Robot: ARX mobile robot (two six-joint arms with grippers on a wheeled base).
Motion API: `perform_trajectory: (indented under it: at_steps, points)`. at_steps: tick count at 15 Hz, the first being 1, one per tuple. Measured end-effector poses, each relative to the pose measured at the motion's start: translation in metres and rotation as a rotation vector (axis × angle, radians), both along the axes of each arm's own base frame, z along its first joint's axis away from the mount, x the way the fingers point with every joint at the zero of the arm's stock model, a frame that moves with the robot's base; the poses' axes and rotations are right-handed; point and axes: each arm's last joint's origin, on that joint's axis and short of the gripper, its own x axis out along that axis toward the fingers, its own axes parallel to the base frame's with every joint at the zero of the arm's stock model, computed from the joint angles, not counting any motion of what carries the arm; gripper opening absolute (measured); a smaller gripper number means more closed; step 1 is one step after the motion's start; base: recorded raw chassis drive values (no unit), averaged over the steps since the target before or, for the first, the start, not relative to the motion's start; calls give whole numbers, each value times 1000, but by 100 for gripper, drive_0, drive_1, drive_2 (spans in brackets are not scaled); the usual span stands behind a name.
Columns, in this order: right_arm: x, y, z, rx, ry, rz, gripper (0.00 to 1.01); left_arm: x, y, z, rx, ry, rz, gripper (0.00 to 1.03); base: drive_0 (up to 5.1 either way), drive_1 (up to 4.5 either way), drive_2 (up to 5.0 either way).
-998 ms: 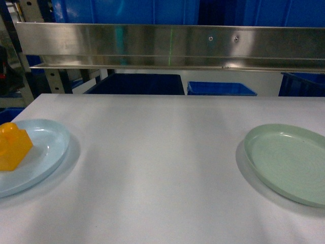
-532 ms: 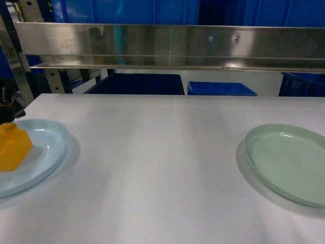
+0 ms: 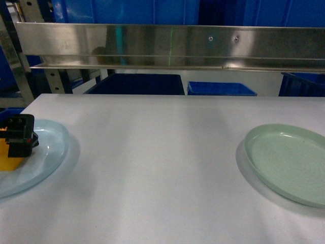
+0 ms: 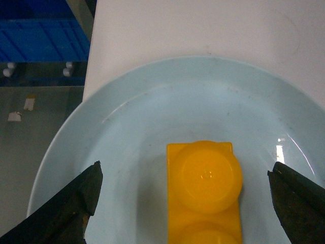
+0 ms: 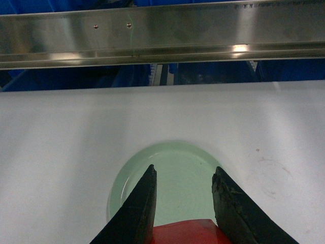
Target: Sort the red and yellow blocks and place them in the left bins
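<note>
Left wrist view: left pincer [image 4: 185, 203] spread wide, one dark fingertip [image 4: 76, 203] at 9 o'clock and the other at 3 o'clock, nothing pinched. Small glossy yellow-orange plastic brick with round studs [image 4: 204, 190] sits between them, nearer the 3 o'clock fingertip, clear gap on both sides. Its long axis runs 12 to 6 o'clock, so the jaws straddle the short width; judged well lined up for a straight drop and close. Brick rests inside the pale blue round plate [image 4: 152, 101], toward its 6 o'clock half. Plate rim overhangs or sits just at the edge of the white bench [image 4: 203, 25] at 9 to 10 o'clock; beyond that edge, lower down, a deep bright-blue plastic bin [image 4: 40, 38] at 10 o'clock. That is likely the nearer drop point, open air between.

Head view: left pincer [image 3: 19, 136] over the plate at the far left, hiding most of the brick. This arm is plainly the nearer one.

Right wrist view: right pincer [image 5: 184, 203] with fingers partly apart, a red glossy block [image 5: 185, 231] between them at 6 o'clock; contact looks likely, block mostly cropped. Pale green round plate [image 5: 167, 173] lies under it, bare bench all round, steel rail [image 5: 162, 35] at 12 o'clock.
</note>
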Motion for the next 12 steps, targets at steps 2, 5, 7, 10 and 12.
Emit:
perform_trajectory:
  at_steps: [2,5,7,10,12]
  points:
    - [0,0,0,0,0,0,27,-1,-1,-4,16,-7,2,98,0,0,0]
    - [0,0,0,0,0,0,27,3,1,-12,69,-27,17,98,0,0,0]
    - [0,0,0,0,0,0,27,4,4,-19,79,-24,24,98,0,0,0]
    - [0,0,0,0,0,0,27,7,6,-23,94,-48,37,98,0,0,0]
    - [0,0,0,0,0,0,27,7,5,-25,95,-42,35,80,0,0,0]
